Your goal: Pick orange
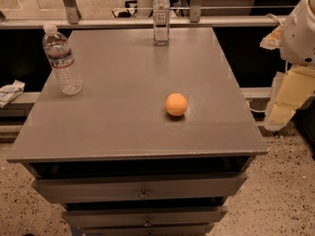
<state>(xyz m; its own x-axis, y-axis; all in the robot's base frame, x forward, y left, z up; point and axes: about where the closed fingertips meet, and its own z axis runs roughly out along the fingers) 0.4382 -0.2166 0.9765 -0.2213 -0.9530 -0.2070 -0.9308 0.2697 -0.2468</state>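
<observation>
Orange first: the small round matte orange fruit [176, 104] sits loose on the flat grey cabinet top [113, 117], right of its middle and nearer its front edge, with nothing touching it. There's only the one camera view to go on.

On that same top, one clear plastic water bottle [61, 60] stands upright by its left edge and a second labelled clear bottle [161, 16] at its back edge. Both are well apart from the fruit, so I'd guess they won't get in the way of a reach from above.

The robot's cream-and-white gripper [281, 113] hangs off the top's right edge, over the speckled floor [285, 195], nowhere near the fruit. It's wide open. My read is that it's parked clear and the approach hasn't started yet.
</observation>
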